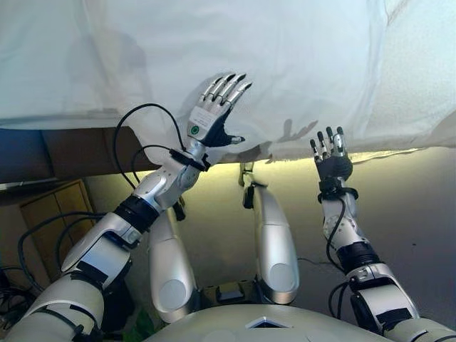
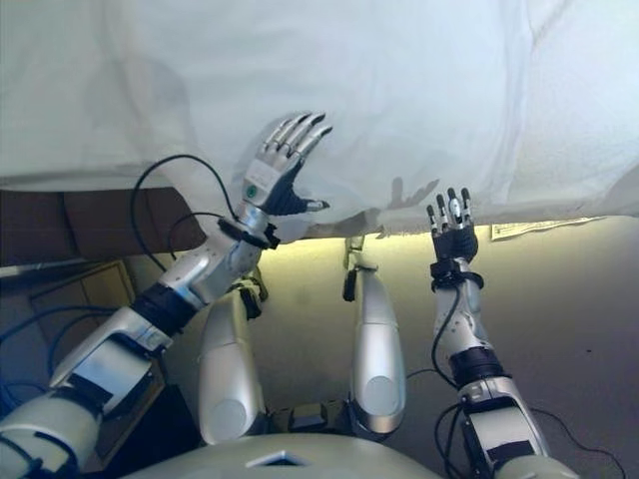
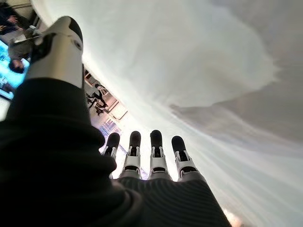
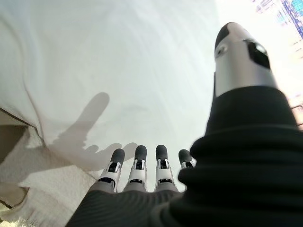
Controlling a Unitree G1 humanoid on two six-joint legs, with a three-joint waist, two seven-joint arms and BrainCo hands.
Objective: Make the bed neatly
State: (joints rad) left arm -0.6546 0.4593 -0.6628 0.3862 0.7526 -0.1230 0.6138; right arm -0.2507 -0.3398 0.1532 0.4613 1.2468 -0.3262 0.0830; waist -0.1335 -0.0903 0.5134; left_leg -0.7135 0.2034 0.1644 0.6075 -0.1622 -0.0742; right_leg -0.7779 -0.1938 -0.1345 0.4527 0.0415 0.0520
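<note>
A white bed cover (image 1: 235,64) spreads over the bed and hangs a little over its near edge. It also shows in the left wrist view (image 3: 199,61) and the right wrist view (image 4: 94,56). My left hand (image 1: 214,114) is open with straight fingers, over the cover near the bed's edge. My right hand (image 1: 329,153) is open with straight fingers, just at the near edge of the cover to the right. Neither hand holds cloth. A fold in the cover (image 1: 377,50) runs up at the right.
The dark bed base (image 1: 71,149) shows under the cover at the left. A wooden cabinet (image 1: 53,206) stands on the floor at lower left. Grey floor (image 1: 413,214) lies in front of the bed.
</note>
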